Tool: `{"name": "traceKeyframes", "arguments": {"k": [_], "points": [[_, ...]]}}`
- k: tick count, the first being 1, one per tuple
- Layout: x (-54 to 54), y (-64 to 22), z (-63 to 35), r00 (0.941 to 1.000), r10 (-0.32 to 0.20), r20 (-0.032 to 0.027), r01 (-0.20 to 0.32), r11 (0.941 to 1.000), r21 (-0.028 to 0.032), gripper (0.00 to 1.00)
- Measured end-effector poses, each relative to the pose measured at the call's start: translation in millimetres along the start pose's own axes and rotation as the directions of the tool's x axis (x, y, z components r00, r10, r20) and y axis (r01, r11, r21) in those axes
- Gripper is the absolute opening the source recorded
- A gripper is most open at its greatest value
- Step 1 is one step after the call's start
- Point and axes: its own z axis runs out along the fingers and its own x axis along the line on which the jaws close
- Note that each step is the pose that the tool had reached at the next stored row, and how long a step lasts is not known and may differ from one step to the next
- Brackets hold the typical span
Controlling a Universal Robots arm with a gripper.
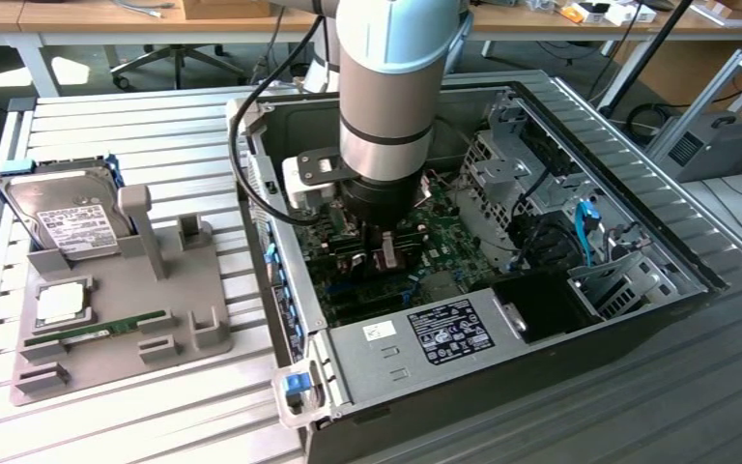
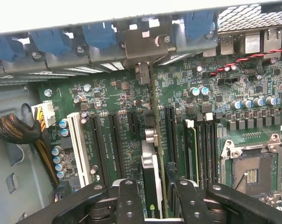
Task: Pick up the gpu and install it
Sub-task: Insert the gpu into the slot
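Observation:
The gpu (image 2: 152, 163) stands edge-on between my two black fingers (image 2: 129, 198), so I see its thin green board and a black-and-silver cooler face. My gripper (image 2: 154, 200) is shut on it, low over the green motherboard (image 2: 108, 98). The card lies along a black expansion slot, and its silver end bracket (image 2: 140, 51) reaches the rear wall of the case under the blue clips. In the exterior view my gripper (image 1: 379, 253) is deep inside the open computer case (image 1: 629, 242), and the arm hides most of the card.
A grey holder (image 1: 152, 319) at the exterior view's left carries a hard drive (image 1: 69, 222), a processor chip (image 1: 59, 304) and a memory stick (image 1: 94, 331). In the case are the power supply (image 1: 442, 333), a white slot (image 2: 80, 144), an open processor socket (image 2: 250, 172) and a cable bundle (image 2: 15, 130).

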Motion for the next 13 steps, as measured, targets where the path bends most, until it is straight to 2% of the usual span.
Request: {"name": "traceKeyframes", "arguments": {"k": [4, 8, 9, 10, 11, 12, 13], "points": [[-0.5, -0.7, -3.8, 1.0, 0.001, -0.0041, -0.001, 1.0, -0.0001, 0.33], [-0.4, -0.7, -3.9, 1.0, 0.001, -0.0045, -0.001, 1.0, -0.0001, 0.33], [-0.5, -0.9, -3.9, 1.0, 0.0, -0.0074, 0.0, 1.0, -0.0039, 0.33], [-0.5, -1.4, -3.9, 0.9999, 0.0, -0.0111, -0.001, 0.9998, -0.0183, 0.33], [-0.6, -1.9, -3.8, 0.9999, 0.0, -0.0128, -0.001, 0.9996, -0.0279, 0.33], [-0.7, -3.2, -3.6, 0.9999, 0.001, -0.0152, -0.001, 0.9989, -0.0459, 0.33], [-0.7, -3.3, -3.6, 0.9999, 0.001, -0.0157, -0.001, 0.9987, -0.0503, 0.33]]}}
